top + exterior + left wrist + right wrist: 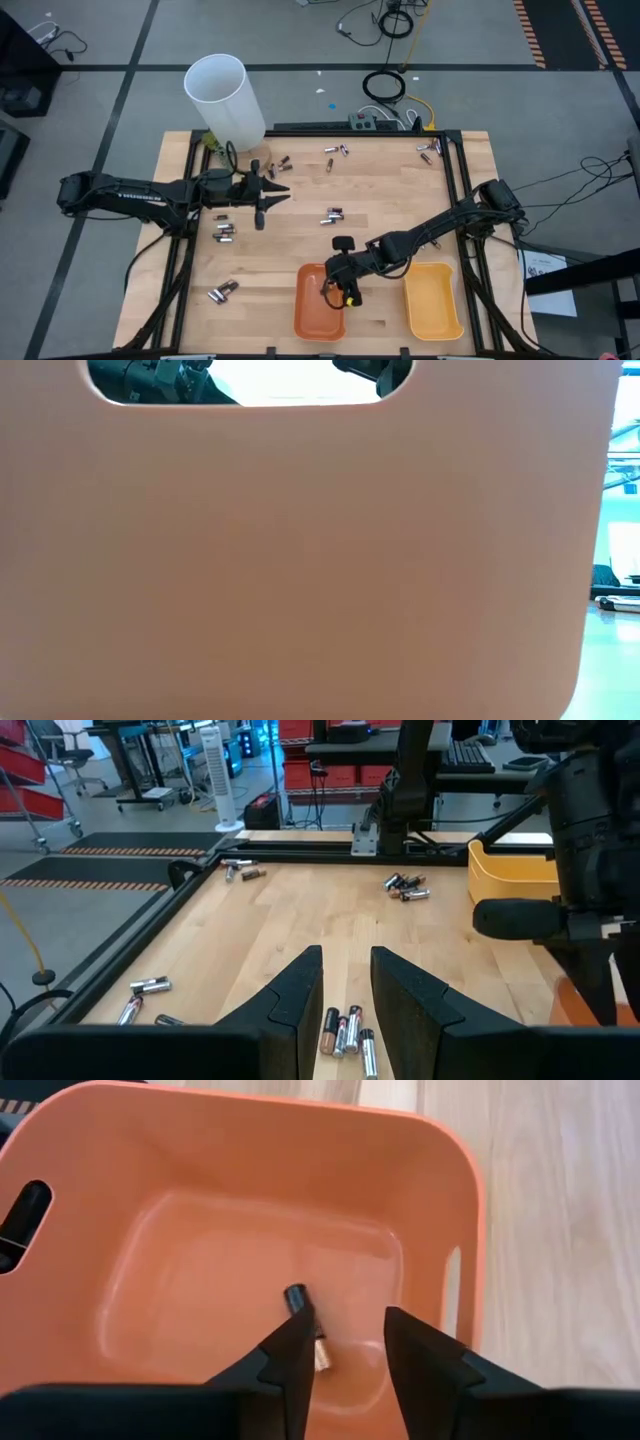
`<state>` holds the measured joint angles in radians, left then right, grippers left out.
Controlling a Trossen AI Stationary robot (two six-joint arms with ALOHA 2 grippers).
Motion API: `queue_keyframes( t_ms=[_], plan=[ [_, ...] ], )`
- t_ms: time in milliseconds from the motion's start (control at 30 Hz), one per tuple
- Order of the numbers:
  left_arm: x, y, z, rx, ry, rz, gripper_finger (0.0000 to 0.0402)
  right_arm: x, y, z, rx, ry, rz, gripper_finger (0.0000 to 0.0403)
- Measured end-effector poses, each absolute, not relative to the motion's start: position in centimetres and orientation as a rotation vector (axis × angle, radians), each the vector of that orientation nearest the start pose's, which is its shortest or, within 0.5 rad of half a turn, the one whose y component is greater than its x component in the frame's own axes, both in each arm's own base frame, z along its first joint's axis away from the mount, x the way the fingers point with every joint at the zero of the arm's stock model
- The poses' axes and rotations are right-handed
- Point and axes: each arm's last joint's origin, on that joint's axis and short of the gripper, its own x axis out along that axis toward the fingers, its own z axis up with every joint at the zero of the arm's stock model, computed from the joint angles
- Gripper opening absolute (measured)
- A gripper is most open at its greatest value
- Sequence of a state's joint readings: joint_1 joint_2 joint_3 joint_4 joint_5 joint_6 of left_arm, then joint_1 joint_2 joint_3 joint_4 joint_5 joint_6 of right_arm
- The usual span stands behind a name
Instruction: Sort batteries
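Small batteries lie in loose groups on the wooden table, one group (333,214) at mid-table and others (222,232) at the left. My right gripper (336,291) hangs open over the orange tray (310,318), pointing slantwise down into it (348,1348). One dark battery with a coppery end (297,1301) lies on the tray's floor, partly hidden behind one finger. My left gripper (278,192) stands open above the table at the left, pointing toward the mid-table batteries (345,1030), which lie beyond its fingertips (346,982).
A yellow tray (433,298) stands to the right of the orange one. A tall white tube (226,98) stands at the far left corner. More batteries lie along the far edge (336,151) and near left (222,291). The orange tray's wall (300,560) fills the low view.
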<state>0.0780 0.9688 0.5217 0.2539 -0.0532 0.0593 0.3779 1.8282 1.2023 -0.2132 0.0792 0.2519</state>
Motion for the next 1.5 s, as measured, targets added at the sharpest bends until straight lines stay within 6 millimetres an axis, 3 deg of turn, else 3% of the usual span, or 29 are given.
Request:
queue_keyframes(
  t_ms=[100,200,300,400,633,800,900,1000,1267,1500],
  plan=[
    [21.1,1.8,25.1,0.057,0.199,0.125,0.0097,36.3,14.0,20.2,0.038,0.839,0.179,0.0130],
    [21.1,1.8,24.9,0.057,0.210,0.125,0.0097,37.1,13.6,22.9,0.020,0.829,0.177,0.0136],
    [21.0,1.8,24.6,0.057,0.219,0.124,0.0097,37.8,12.6,25.5,-0.014,0.841,0.141,0.0136],
    [21.0,1.8,24.3,0.057,0.227,0.124,0.0097,38.0,10.6,26.7,-0.064,0.893,0.083,0.0137],
    [20.8,1.7,23.7,0.031,0.283,0.124,0.0097,37.7,3.4,26.4,-0.117,1.037,-0.028,0.0137],
    [20.7,1.7,23.2,0.003,0.336,0.127,0.0097,37.2,-0.7,24.6,-0.110,1.110,0.008,0.0137],
    [20.6,1.5,23.0,-0.022,0.359,0.121,0.0097,34.9,-3.0,23.1,-0.015,1.287,-0.024,0.0137],
    [20.5,1.2,22.8,-0.021,0.388,0.101,0.0097,32.4,-4.5,23.0,0.091,1.378,-0.111,0.0137],
    [20.5,0.5,22.6,-0.014,0.406,0.067,0.0097,24.7,-4.6,23.2,0.416,1.489,-0.397,0.0137],
    [20.5,0.4,22.7,-0.012,0.398,0.070,0.0097,21.0,-4.6,20.8,0.728,1.531,-0.624,0.0137]
  ],
)
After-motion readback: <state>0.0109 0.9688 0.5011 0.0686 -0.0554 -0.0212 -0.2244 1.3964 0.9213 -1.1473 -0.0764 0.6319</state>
